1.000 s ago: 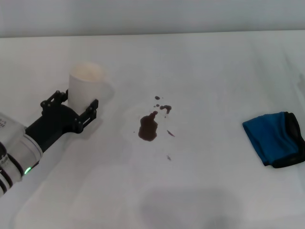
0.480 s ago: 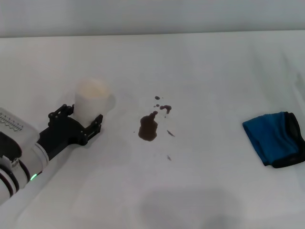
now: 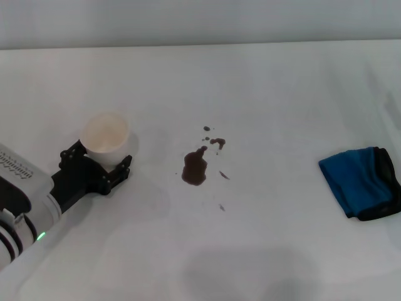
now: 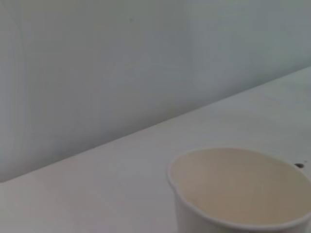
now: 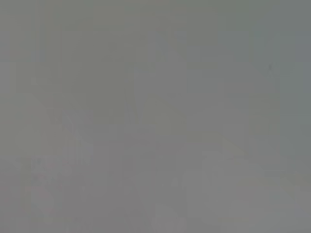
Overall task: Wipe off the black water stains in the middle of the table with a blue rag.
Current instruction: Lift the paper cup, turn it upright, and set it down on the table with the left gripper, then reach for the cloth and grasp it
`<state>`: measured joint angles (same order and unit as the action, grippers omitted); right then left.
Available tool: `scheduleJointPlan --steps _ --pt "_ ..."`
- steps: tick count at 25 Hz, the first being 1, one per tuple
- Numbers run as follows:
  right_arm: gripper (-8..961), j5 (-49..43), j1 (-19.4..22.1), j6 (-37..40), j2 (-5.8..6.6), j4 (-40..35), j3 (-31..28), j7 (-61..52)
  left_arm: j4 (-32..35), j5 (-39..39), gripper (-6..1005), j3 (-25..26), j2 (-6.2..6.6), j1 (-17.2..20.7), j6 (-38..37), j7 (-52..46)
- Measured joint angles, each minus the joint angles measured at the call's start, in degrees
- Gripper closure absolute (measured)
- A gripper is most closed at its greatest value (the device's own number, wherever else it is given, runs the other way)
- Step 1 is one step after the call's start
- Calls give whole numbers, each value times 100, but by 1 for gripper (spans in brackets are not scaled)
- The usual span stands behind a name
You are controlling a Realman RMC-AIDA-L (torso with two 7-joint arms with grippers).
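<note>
The black water stains (image 3: 195,169) lie on the middle of the white table (image 3: 269,94), a dark blotch with small droplets around it. At the right edge lies the folded blue rag (image 3: 360,180) with its black lining; no gripper is near it. Well to the left of the stains, my left gripper (image 3: 100,158) is shut on a white paper cup (image 3: 105,134), one black finger on each side. The cup's open mouth faces up, and the left wrist view shows the cup (image 4: 243,191) empty. My right gripper is out of view, and the right wrist view is plain grey.
The table's far edge meets a pale wall (image 3: 200,22) at the back. My left arm (image 3: 25,200) reaches in from the near left corner. A faint grey shadow (image 3: 247,269) falls on the near middle of the table.
My left gripper has lowered the cup. The cup's mouth now shows more from above. The stains and rag have not moved.
</note>
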<state>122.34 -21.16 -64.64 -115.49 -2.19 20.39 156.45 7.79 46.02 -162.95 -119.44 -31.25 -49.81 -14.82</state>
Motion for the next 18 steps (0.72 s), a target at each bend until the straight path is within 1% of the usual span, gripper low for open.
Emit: scheduleJointPlan --steps 3,9,14,18 --pt "112 0 -2 3 0 0 1 0 -11 21 274 22 13 -10 -15 4" --pt "112 -8 20 5 0 0 29 0 0 27 107 60 17 -14 -42 3" --pt "113 -10 41 -4 0 0 35 0 4 -1 111 52 12 31 -51 3" --pt "113 -10 49 5 0 -3 35 0 9 -19 110 21 10 233 -275 6"
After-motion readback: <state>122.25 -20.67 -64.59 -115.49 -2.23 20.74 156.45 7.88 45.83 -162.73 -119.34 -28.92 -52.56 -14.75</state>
